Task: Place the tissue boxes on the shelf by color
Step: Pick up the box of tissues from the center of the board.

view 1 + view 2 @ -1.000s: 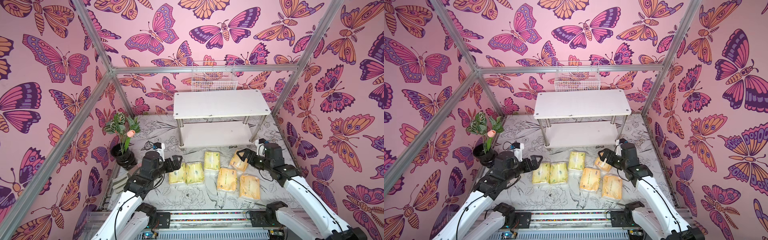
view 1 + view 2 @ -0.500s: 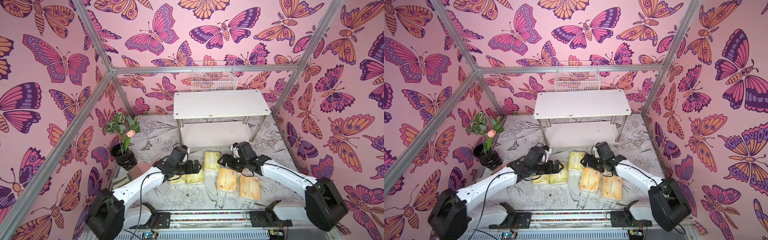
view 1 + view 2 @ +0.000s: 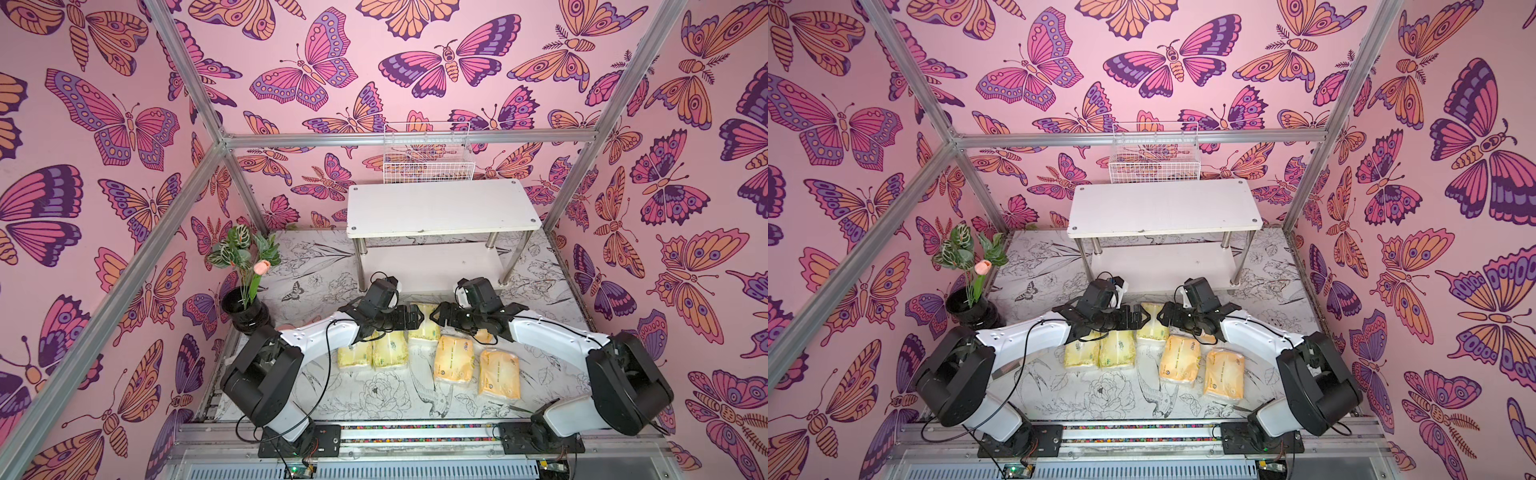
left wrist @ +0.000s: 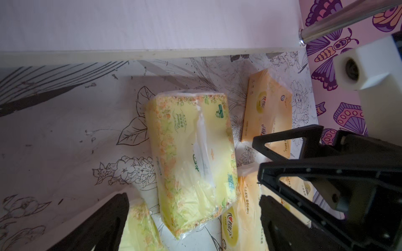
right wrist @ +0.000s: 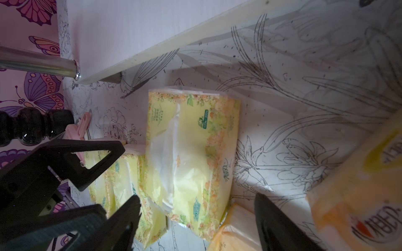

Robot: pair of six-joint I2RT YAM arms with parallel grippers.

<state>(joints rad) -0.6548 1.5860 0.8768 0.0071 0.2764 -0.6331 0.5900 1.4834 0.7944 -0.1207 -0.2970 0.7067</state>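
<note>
Both top views set high at the near side, looking down and forward across the whole bench point(image 3: 324, 266) to the shelf point(image 3: 440, 208), each wrist camera close, low, aimed from opposite sides at one pale yellow tissue pack point(image 4: 191, 156), shelf edge shared.

Over pale-yellow tissue pack point(image 3: 424, 333), left pincer point(image 3: 417, 321) and right pincer point(image 3: 435, 318) face tip to tip; shelf point(image 3: 440, 208) behind.

1. I see two pale yellow packs point(image 3: 354, 356) lying flat and touching side by side on the tabletop point(image 3: 374, 399). A third pale pack point(image 3: 424, 330) lies just beside them, nearer the shelf point(image 3: 440, 205).
2. Two orange packs point(image 3: 455, 365) lie flat alongside, and a third orange pack point(image 4: 267, 108) is partly hidden.
3. The white two-tier shelf stands upright behind all six.
</note>
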